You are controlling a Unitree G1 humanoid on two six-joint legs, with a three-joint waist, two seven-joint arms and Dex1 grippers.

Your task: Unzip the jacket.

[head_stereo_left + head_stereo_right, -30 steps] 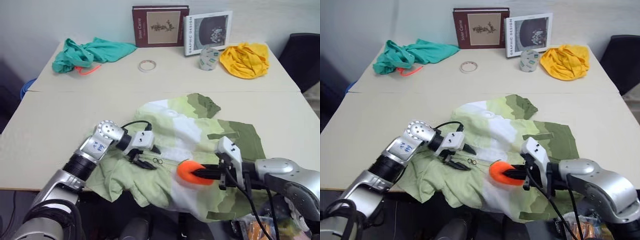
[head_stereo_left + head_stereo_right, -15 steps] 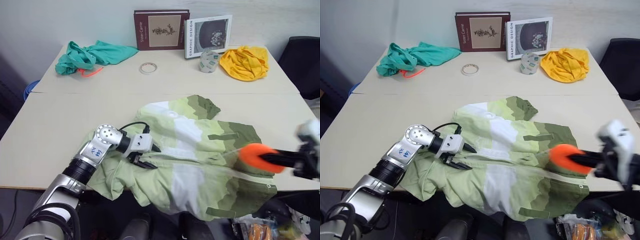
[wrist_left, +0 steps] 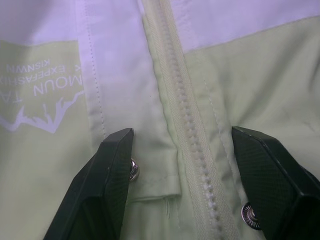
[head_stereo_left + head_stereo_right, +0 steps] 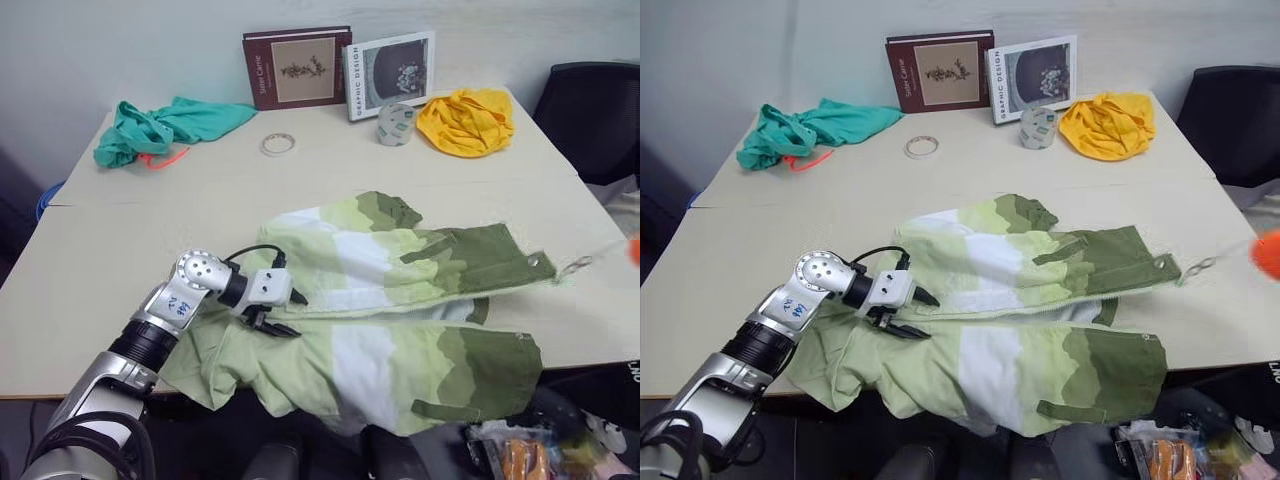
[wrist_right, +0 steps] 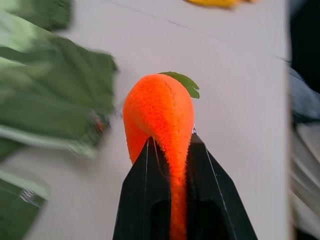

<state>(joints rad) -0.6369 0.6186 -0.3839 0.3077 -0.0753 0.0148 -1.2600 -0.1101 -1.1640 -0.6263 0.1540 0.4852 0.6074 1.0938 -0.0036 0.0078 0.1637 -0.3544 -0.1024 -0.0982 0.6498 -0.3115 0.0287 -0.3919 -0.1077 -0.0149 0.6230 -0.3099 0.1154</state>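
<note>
The jacket (image 4: 390, 300), in pale lime, white and olive blocks, lies spread at the near edge of the table (image 4: 120, 230). My left gripper (image 4: 277, 311) rests open on its left part. In the left wrist view the black fingers (image 3: 112, 175) stand on either side of the pale zipper (image 3: 186, 117), next to small metal snaps. My right gripper (image 5: 170, 145) is shut on an orange plush pull (image 5: 159, 112) with a green leaf. That pull (image 4: 1268, 253) hangs past the jacket's right corner. A thin ring link (image 4: 1197, 267) joins it to the olive corner, which is drawn out to the right.
At the back of the table lie a teal cloth (image 4: 160, 123) on the left and a yellow cloth (image 4: 466, 120) on the right. Two books (image 4: 297, 67) lean on the wall, with a tape ring (image 4: 279, 144) and a tape roll (image 4: 395, 123) in front. A black chair (image 4: 592, 115) stands at the right.
My right gripper has carried the orange pull from the jacket's middle out past its right corner. The front has parted along the zipper and the upper panel is stretched right. The left gripper held still.
</note>
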